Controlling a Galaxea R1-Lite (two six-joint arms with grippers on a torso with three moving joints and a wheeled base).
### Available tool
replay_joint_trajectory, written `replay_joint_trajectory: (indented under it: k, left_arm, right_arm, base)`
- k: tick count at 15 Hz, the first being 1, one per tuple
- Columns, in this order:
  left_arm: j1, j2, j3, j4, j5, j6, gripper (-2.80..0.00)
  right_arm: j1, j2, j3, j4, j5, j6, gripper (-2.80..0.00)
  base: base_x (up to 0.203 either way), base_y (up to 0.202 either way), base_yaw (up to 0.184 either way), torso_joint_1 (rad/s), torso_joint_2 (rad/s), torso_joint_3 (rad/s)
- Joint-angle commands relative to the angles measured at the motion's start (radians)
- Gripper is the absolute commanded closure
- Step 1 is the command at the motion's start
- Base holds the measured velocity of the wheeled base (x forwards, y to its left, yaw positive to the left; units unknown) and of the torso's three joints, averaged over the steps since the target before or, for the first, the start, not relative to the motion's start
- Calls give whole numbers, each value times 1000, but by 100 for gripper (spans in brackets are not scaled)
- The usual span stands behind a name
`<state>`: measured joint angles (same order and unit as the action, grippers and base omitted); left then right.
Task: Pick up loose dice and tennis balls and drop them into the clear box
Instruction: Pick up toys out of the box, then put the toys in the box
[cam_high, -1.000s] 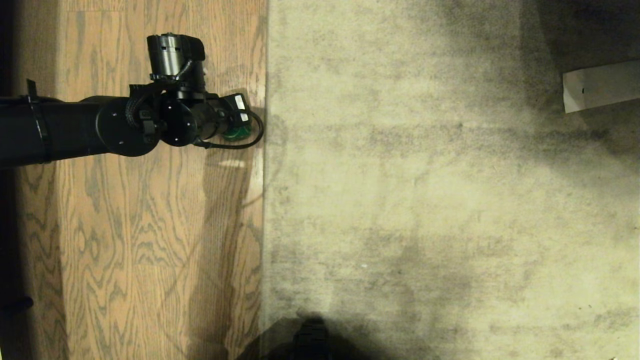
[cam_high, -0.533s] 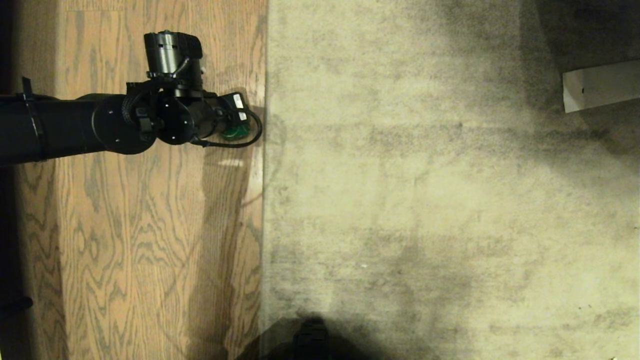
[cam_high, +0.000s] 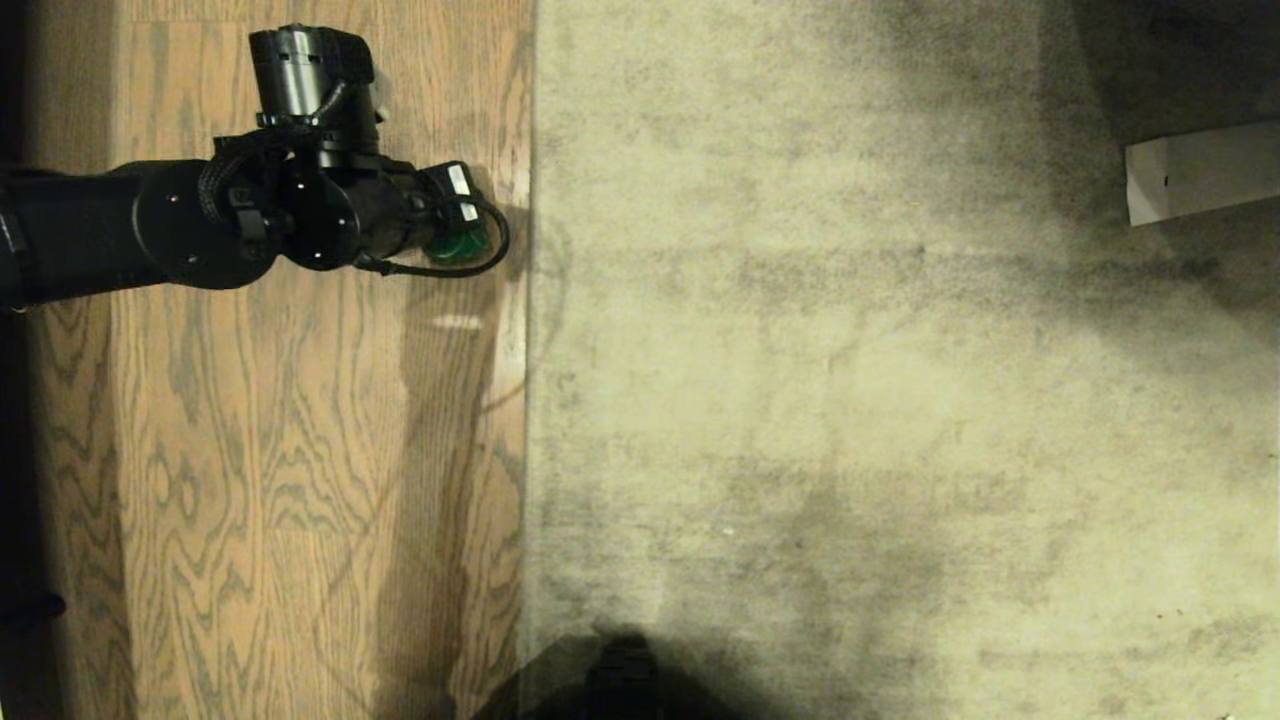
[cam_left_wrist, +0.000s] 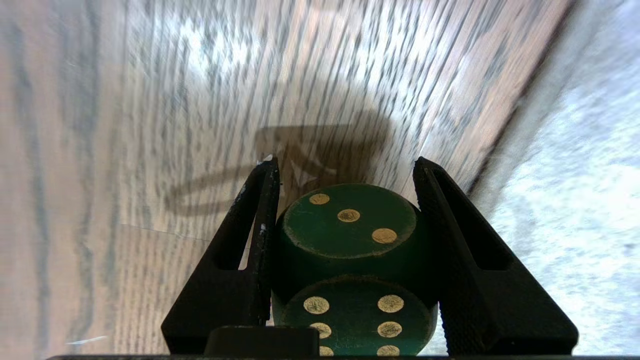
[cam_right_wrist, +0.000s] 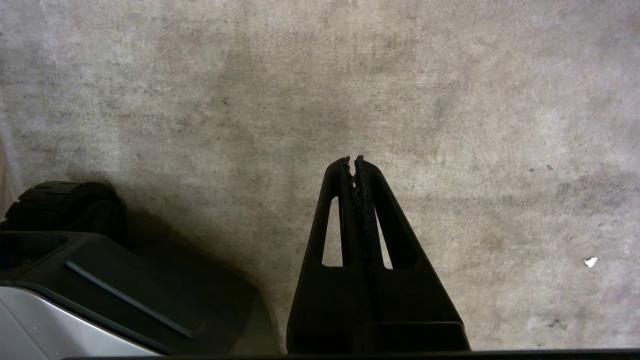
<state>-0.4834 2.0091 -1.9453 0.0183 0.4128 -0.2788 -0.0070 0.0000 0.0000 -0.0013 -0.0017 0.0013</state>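
Note:
A green die (cam_left_wrist: 350, 265) with pale yellow pips sits between the two black fingers of my left gripper (cam_left_wrist: 346, 162), which is shut on it from both sides. It hangs above the wood floor and casts a shadow there. In the head view only a sliver of the die (cam_high: 458, 246) shows beyond the left wrist, near the carpet's edge. My right gripper (cam_right_wrist: 353, 160) is shut and empty, parked over the carpet. The tennis balls and the clear box are out of view.
Wood floor (cam_high: 300, 480) covers the left, and a grey carpet (cam_high: 860, 400) the rest, meeting along a straight edge (cam_high: 530, 400). A whitish flat piece (cam_high: 1200, 172) lies at the far right. The robot's dark base (cam_right_wrist: 100, 285) shows beside the right gripper.
My left arm has moved up and to the left in the head view, carrying the green die with it. The right gripper has stayed still.

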Motion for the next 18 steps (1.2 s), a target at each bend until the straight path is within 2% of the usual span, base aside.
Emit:
replay_joint_trajectory:
  k: [1, 5, 7, 13, 15, 18]
  left_arm:
    - [0, -26, 0, 0, 3, 9, 0]
    - [2, -51, 0, 5, 3, 14, 0]
    - [23, -72, 0, 17, -10, 40, 0]
    - [109, -196, 0, 100, -118, 64, 0]
    - [142, -249, 9, 118, -149, 90, 0]
    - [220, -320, 36, 163, -211, 98, 0]
  right_arm:
    - [-1, 0, 0, 0, 0, 0, 0]
    - [-1, 0, 0, 0, 0, 0, 0]
    - [-1, 0, 0, 0, 0, 0, 0]
    - [0, 0, 0, 0, 0, 0, 0]
    - [-1, 0, 0, 0, 0, 0, 0]
    - [0, 0, 0, 0, 0, 0, 0]
  base:
    - [0, 0, 0, 0, 0, 0]
    - [0, 0, 0, 0, 0, 0]
    - [0, 0, 0, 0, 0, 0]
    - [0, 0, 0, 0, 0, 0]
    - [0, 0, 0, 0, 0, 0]
    - [0, 0, 0, 0, 0, 0]
